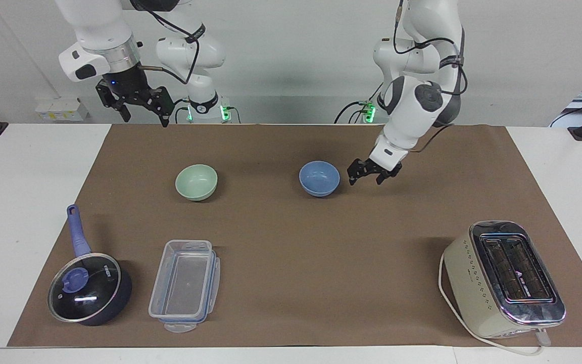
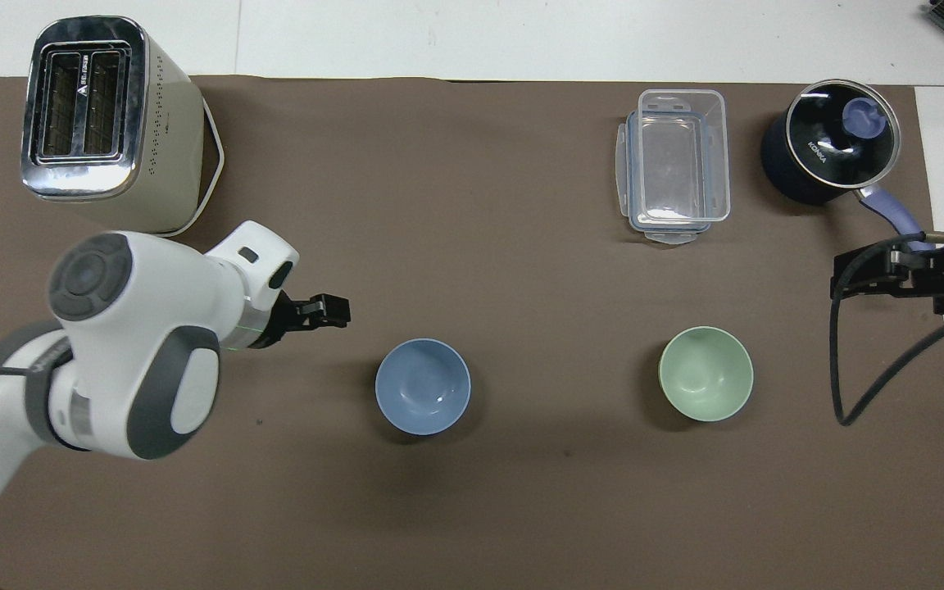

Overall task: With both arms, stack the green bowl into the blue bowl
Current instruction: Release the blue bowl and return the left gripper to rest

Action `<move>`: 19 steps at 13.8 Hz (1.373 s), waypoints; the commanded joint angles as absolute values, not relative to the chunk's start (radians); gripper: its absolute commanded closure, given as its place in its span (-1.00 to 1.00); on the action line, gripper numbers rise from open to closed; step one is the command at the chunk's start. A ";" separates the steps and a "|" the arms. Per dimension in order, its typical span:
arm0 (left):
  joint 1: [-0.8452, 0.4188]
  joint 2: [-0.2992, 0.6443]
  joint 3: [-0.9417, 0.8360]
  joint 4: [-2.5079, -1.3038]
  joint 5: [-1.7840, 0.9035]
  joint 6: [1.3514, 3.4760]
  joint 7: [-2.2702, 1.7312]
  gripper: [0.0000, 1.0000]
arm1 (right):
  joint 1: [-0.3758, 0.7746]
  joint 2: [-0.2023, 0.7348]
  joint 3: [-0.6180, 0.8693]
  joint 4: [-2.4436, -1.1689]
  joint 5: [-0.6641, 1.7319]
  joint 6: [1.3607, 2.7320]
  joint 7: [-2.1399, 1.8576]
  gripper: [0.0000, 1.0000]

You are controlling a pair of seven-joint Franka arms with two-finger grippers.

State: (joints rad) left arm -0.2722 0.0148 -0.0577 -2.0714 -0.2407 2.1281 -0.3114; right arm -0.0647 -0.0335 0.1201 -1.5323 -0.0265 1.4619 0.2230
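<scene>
Right now the blue bowl (image 1: 319, 178) sits upright and free on the brown mat (image 1: 291, 283), placed and waiting, so the step in hand looks like fetching the green bowl (image 1: 196, 181), which rests beside it toward the right arm's end, well apart and untouched. Nearest the robots, the right gripper (image 1: 142, 107) hangs high above the mat's edge with fingers spread open, waiting. The left gripper (image 1: 368, 173) hovers low, just beside the blue bowl and clear of it, fingers open and empty. Next, one gripper must pinch the green bowl's thin rim, lift it and lower it squarely into the blue one. Both bowls are small, round, matte and equal in size. Farther out on the worktop stand a glossy lidded saucepan (image 1: 89, 289), a clear plastic box (image 1: 185, 285) and a cream toaster (image 1: 503, 280) with a chrome top.
</scene>
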 commanded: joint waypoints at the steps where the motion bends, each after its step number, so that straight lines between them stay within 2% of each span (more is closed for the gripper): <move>1: -0.189 0.017 -0.064 -1.950 -0.187 1.985 -0.247 -1.00 | -0.080 -0.061 0.120 -1.565 -0.014 1.479 0.219 -1.00; 6: -0.002 0.018 -0.063 -1.775 -0.103 1.775 -0.051 -1.00 | -0.113 -0.061 0.120 -1.572 -0.014 1.502 0.169 -1.00; 11: 0.025 0.028 -0.060 -1.649 -0.022 1.643 -0.043 -1.00 | -0.143 -0.067 0.120 -1.638 -0.012 1.545 0.107 -1.00; 16: 0.022 0.052 -0.061 -1.539 -0.002 1.510 -0.041 -1.00 | -0.143 -0.112 0.120 -1.840 -0.012 1.687 0.095 -1.00; 19: 0.015 0.037 -0.063 -1.552 -0.003 1.522 -0.040 -1.00 | -0.140 -0.112 0.120 -1.987 -0.011 1.814 0.097 -1.00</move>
State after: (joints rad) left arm 0.0196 0.0222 -0.0597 -1.5761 -0.0223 1.5459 -0.0441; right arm -0.1302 -0.0684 0.1176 -1.8552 -0.0262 1.7206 0.1259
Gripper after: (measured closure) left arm 0.000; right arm 0.000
